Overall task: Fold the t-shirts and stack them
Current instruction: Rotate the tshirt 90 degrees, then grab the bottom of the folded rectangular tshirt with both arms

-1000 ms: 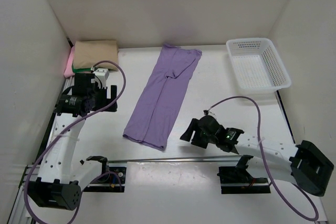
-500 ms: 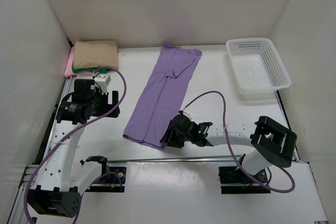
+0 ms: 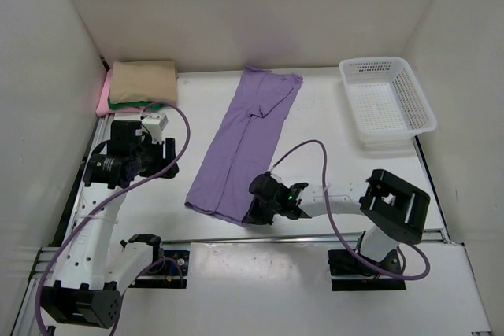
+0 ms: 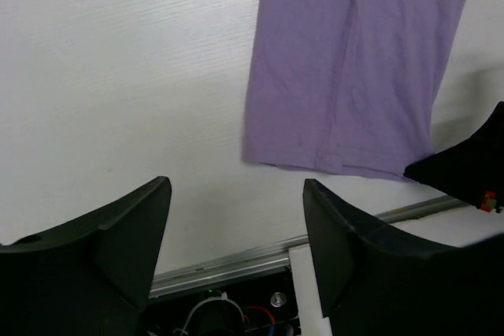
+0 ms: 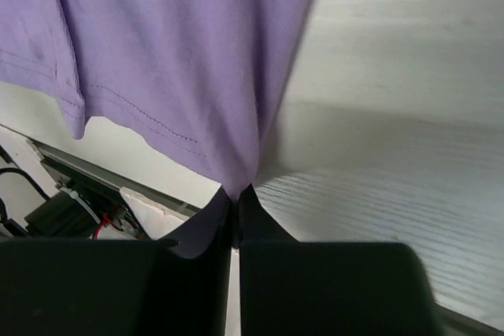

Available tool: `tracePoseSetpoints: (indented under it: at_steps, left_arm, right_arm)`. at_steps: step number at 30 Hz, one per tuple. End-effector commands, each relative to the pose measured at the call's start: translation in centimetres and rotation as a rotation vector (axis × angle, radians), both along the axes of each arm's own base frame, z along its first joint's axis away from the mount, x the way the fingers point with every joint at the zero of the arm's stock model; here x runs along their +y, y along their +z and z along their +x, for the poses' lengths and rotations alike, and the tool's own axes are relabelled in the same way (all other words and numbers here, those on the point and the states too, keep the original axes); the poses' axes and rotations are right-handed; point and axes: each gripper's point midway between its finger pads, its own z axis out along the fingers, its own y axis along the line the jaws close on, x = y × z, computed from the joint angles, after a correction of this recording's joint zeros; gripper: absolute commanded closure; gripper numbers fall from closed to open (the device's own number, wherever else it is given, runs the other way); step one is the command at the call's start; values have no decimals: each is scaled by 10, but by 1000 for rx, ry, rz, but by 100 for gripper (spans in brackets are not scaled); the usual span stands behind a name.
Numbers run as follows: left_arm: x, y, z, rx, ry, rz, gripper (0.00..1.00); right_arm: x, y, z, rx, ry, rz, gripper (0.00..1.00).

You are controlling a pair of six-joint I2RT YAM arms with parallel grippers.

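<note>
A lavender t-shirt (image 3: 244, 143) lies folded lengthwise in a long strip down the middle of the table. My right gripper (image 3: 253, 212) is shut on its near right corner (image 5: 236, 180), the cloth pinched between the fingertips. My left gripper (image 3: 168, 156) hovers open over bare table left of the shirt; in the left wrist view the shirt's near hem (image 4: 339, 155) lies beyond the gripper (image 4: 236, 194), nothing between the fingers. At the far left a stack holds a tan shirt (image 3: 143, 80) on top, a dark green one (image 3: 126, 104) beneath, and a pink one (image 3: 103, 98).
A white mesh basket (image 3: 387, 101) stands at the far right. Walls enclose the table on three sides. A metal rail (image 3: 260, 239) runs along the near edge by the arm bases.
My right gripper slid left to the purple shirt's near right corner and shut on it. My left gripper drifted slightly toward the near side and narrowed a little.
</note>
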Motion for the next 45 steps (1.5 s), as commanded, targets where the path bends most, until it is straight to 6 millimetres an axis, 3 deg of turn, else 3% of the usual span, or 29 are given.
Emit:
tracePoseSetpoints:
  at_steps: [1, 2, 4, 5, 8, 9, 11, 15, 17, 18, 21, 23, 25, 27, 29, 31, 34, 37, 39, 45]
  left_arm:
    - [-16, -2, -17, 54, -68, -59, 26]
    - [-20, -10, -25, 117, -86, -65, 26]
    - [-22, -20, -29, 157, -111, -27, 28]
    - [-17, -25, -26, 171, -97, 24, 28]
    - [-27, -30, -27, 186, -165, 93, 28]
    - [-34, -32, -26, 200, -198, 100, 28]
    - [-60, -25, -26, 177, -311, 119, 28]
    - [-112, -45, -38, 226, -529, 177, 30]
    - [-134, -65, -60, 276, -646, 143, 33]
    - [-142, -66, -56, 245, -657, 129, 33]
    - [-152, -81, -52, 301, -661, 72, 30]
    - [-143, -103, -46, 389, -607, 40, 28]
    - [-135, -123, -56, 516, -572, -25, 28]
    - [-115, -148, -71, 630, -504, -51, 28]
    - [-117, -160, -81, 654, -519, -88, 26]
    - [-127, -161, -81, 652, -543, -141, 19]
    - [-141, -158, -68, 593, -579, -158, 18]
    - [-152, -159, -74, 586, -632, -159, 15]
    - [-152, -163, -82, 604, -645, -162, 13]
    - [-156, -171, -75, 611, -641, -154, 16]
  right_arm:
    - [-19, 12, 1, -24, -67, -12, 100]
    - [-40, -1, -5, -16, -83, -53, 100]
    - [-56, 7, -8, -36, -104, -29, 100]
    - [-81, -10, -17, -22, -108, -92, 100]
    - [-113, -6, -26, -28, -144, -95, 100]
    - [-130, -19, -34, -28, -141, -127, 100]
    - [-140, -19, -38, -36, -142, -104, 98]
    - [-145, 1, -32, -122, -143, -15, 59]
    - [-146, 12, -28, -153, -145, 6, 54]
    - [-154, 9, -30, -160, -138, -26, 54]
    - [-149, 24, -24, -195, -140, 12, 51]
    - [-146, 30, -23, -217, -121, 25, 51]
    - [-139, 37, -22, -213, -106, 22, 50]
    - [-135, 41, -20, -227, -84, 10, 50]
    - [-127, 49, -18, -229, -62, 2, 50]
    - [-124, 46, -17, -228, -53, -16, 50]
    - [-119, 49, -15, -223, -74, 11, 50]
    - [-129, 39, -17, -202, -116, 6, 50]
    - [-133, 34, -19, -195, -123, 1, 50]
    - [-135, 21, -25, -159, -93, -44, 50]
